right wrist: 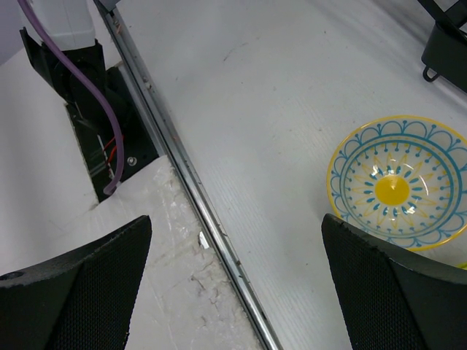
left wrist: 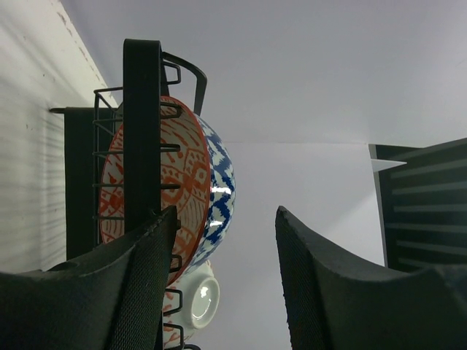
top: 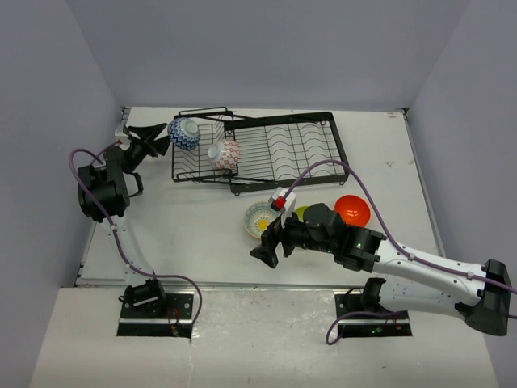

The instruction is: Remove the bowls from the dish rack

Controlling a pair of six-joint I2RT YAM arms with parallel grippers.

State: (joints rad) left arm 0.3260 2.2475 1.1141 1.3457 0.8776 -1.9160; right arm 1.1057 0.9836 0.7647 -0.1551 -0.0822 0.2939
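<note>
The black wire dish rack [top: 275,149] lies at the back of the table. A blue-patterned bowl [top: 184,133] stands on edge in its left end, and a red-and-white bowl [top: 224,153] sits beside it. My left gripper [top: 153,137] is open just left of the blue bowl. In the left wrist view the blue bowl [left wrist: 219,186] is close ahead by the left finger [left wrist: 139,292], not between the jaws. The cream bowl with a yellow centre [top: 260,220], the partly hidden lime green bowl [top: 300,212] and the orange bowl [top: 352,210] sit on the table. My right gripper [top: 271,246] is open and empty.
In the right wrist view the cream bowl [right wrist: 398,182] lies right of the open gripper [right wrist: 235,222], above the metal strip of the table's front edge [right wrist: 204,211]. The left arm's base [right wrist: 87,95] is beyond that edge. Grey walls enclose the table.
</note>
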